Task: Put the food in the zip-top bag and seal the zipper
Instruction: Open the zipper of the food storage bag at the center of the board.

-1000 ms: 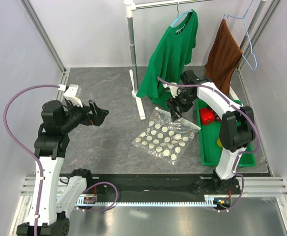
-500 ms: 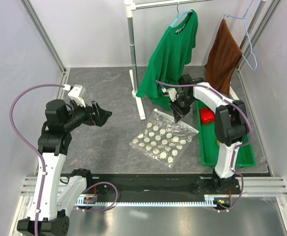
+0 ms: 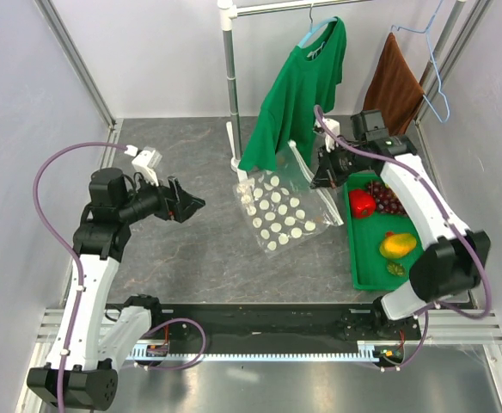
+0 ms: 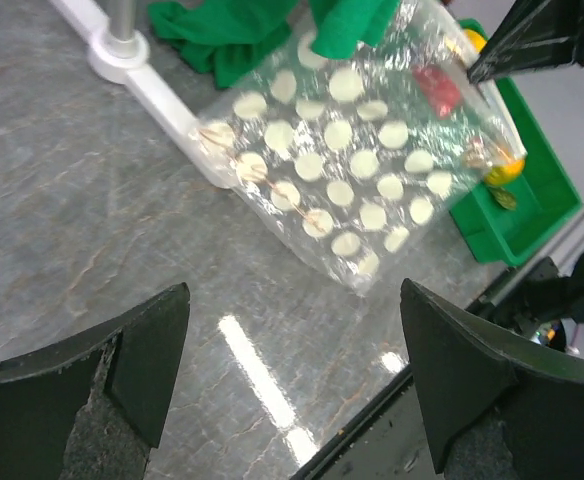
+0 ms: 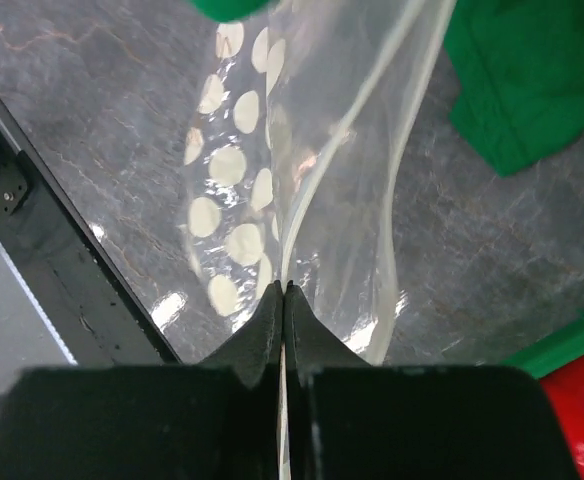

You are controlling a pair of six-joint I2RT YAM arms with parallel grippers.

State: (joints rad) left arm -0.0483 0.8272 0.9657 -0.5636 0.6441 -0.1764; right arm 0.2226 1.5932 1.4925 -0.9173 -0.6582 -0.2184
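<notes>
Clear plastic printed with rows of white round dots, the zip-top bag (image 3: 277, 211) hangs slanting at the middle of a grey stone-patterned worktop (image 3: 191, 258). Its zipper edge is lifted, while its near end droops down to the worktop or close to it. The right hand (image 3: 324, 172) has the middle of that raised edge. In the right wrist view its two black fingers are pressed tight together on the bag's edge (image 5: 284, 290), and the zipper strip (image 5: 367, 105), a thin clear band, curves up and away from the pinch. The bag looks flat, with no food inside it. The food lies to the right in a flat green tray (image 3: 358, 258) at the right edge of the worktop. A red pepper piece (image 3: 362, 204) sits at the tray's far left, a dark purple grape bunch (image 3: 387, 196) lies just beside it, and a yellow-orange mango (image 3: 397, 245) rests nearer the front. The left hand (image 3: 191, 205) hovers above the worktop, well to the left of the bag and pointing toward it. Its fingers are spread wide and hold nothing, and its own camera looks between them at the dotted bag (image 4: 352, 170). Behind the bag, a green T-shirt (image 3: 298, 95) and a brown cloth (image 3: 391, 90) hang from a white rack (image 3: 230, 86).
</notes>
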